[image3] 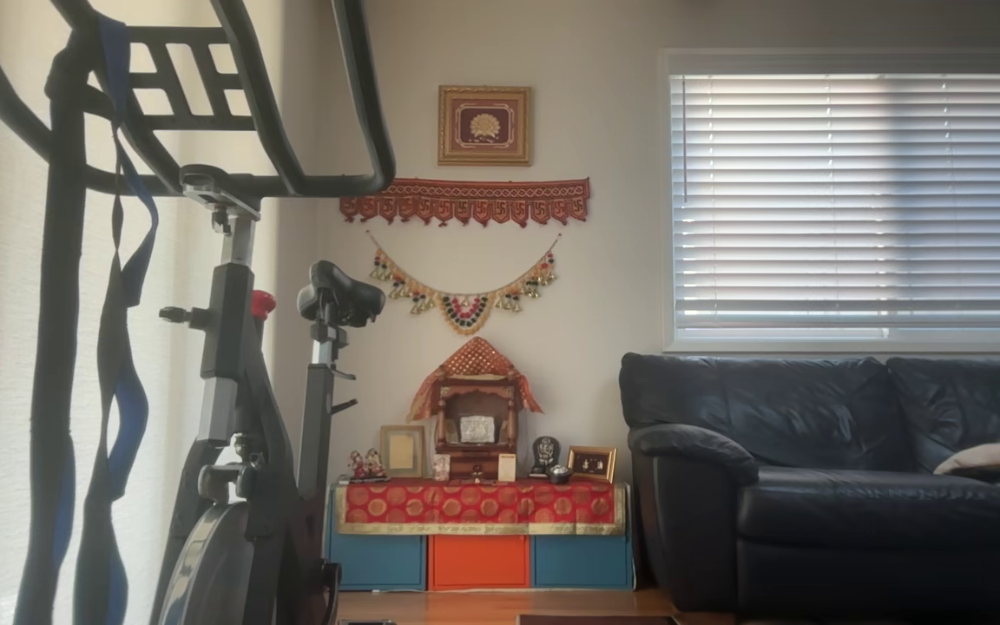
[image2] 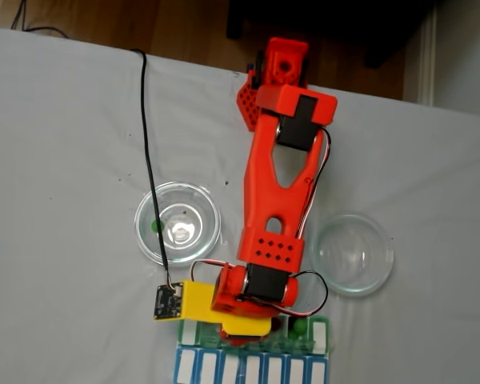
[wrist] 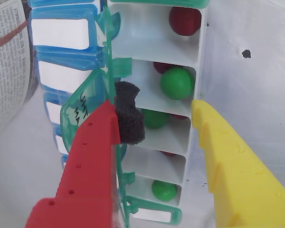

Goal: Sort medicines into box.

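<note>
In the wrist view the box runs top to bottom with its green lids flipped open to the left. Its white compartments hold medicines: a dark red ball at the top, then a green ball with a dark red one behind it. Below are another green ball, a sliver of dark red and a green ball. My gripper is open and straddles the box. The red finger with a black foam pad is at the lids, and the yellow finger is outside the right wall. Nothing is held.
A blue-lidded row lies beside the box, and printed paper is at the left. In the fixed view the red arm reaches down between two glass dishes. The left dish holds one green ball; the right dish looks empty.
</note>
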